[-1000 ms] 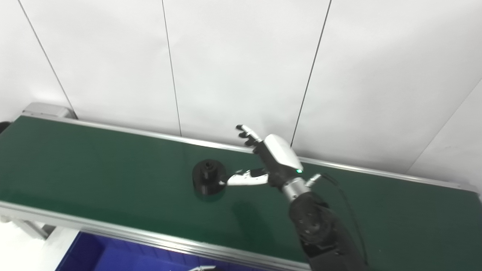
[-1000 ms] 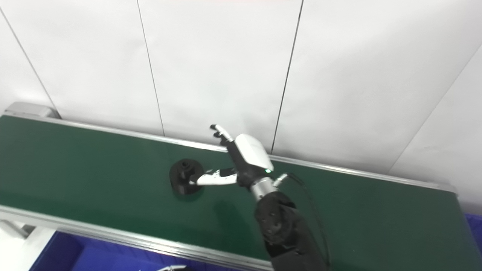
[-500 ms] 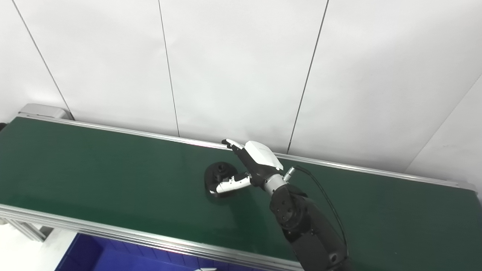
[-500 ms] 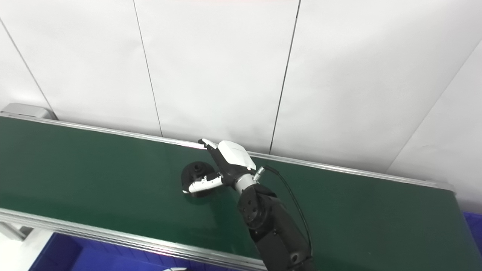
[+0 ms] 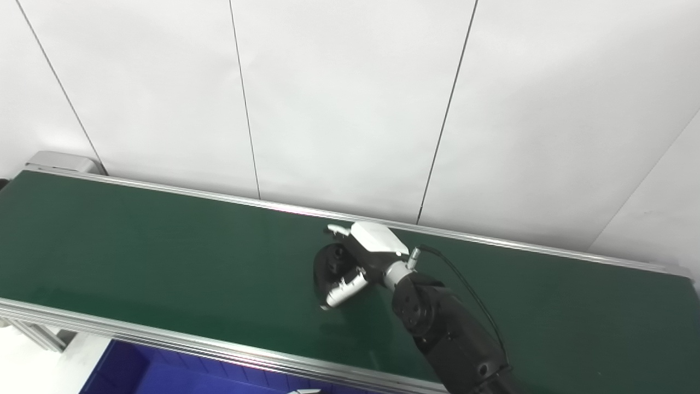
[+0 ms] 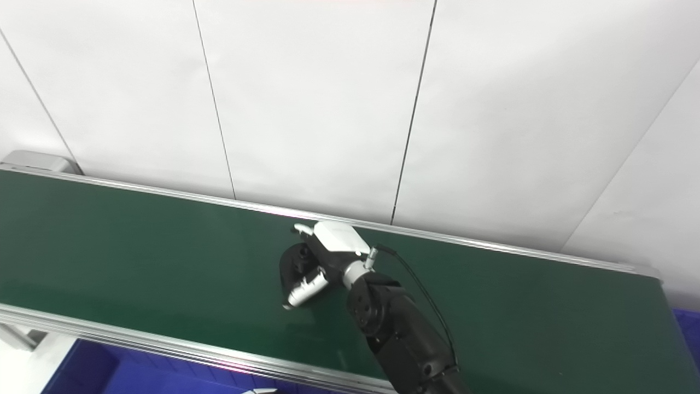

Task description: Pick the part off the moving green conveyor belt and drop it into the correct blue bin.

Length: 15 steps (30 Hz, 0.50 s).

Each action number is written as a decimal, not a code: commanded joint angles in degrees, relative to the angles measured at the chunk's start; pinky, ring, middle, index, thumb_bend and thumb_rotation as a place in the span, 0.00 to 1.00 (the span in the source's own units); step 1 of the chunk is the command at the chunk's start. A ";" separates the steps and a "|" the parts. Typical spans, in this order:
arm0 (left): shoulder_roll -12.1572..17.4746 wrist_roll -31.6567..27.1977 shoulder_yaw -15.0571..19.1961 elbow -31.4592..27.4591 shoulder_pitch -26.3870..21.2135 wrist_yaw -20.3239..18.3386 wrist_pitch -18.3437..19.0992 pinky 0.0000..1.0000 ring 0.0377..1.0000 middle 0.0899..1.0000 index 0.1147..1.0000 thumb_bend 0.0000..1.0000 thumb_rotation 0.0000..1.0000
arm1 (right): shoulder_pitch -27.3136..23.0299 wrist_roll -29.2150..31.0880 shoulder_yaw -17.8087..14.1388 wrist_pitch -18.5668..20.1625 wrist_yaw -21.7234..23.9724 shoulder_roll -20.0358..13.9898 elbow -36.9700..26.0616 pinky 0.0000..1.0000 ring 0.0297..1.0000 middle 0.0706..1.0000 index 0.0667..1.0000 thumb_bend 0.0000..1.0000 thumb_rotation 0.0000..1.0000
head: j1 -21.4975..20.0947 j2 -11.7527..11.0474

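A black round part with a raised hub sits on the green conveyor belt, near its middle. It looks upright, with its top face turned up. My right hand reaches in from the lower right and is closed around it. The fingers curl over its far side and the thumb presses its near edge. The same grasp shows in the right eye view. Only a silver fingertip of my left hand shows at the bottom edge.
A blue bin lies below the belt's near rail at the bottom left. Another blue edge shows past the belt's right end. A white panelled wall stands right behind the belt's far rail.
The part has ridden the belt to the right. My right hand has come down from open beside it to closed around it, the thumb swinging under its near edge.
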 commanded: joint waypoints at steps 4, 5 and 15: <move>-0.58 -2.63 0.77 -1.69 0.76 -0.94 -1.95 0.66 0.78 0.83 0.78 0.90 0.37 | -1.01 -1.20 0.67 -0.24 -1.60 -0.14 0.00 0.47 0.57 0.57 0.76 0.69 0.01 | 0.01 0.20; -0.69 -2.79 0.91 -1.77 0.85 -1.11 -1.95 0.66 0.78 0.82 0.78 0.90 0.37 | -0.77 -1.54 0.77 -0.05 -2.07 -0.18 -0.09 0.45 0.54 0.52 0.75 0.62 0.00 | 0.00 0.37; -1.52 -2.42 2.38 -2.18 0.90 -2.45 -1.95 0.65 0.77 0.83 0.77 0.90 0.39 | 0.83 -4.25 1.12 0.45 -4.53 -0.78 -2.90 0.32 0.38 0.43 0.50 0.51 0.00 | -0.32 0.96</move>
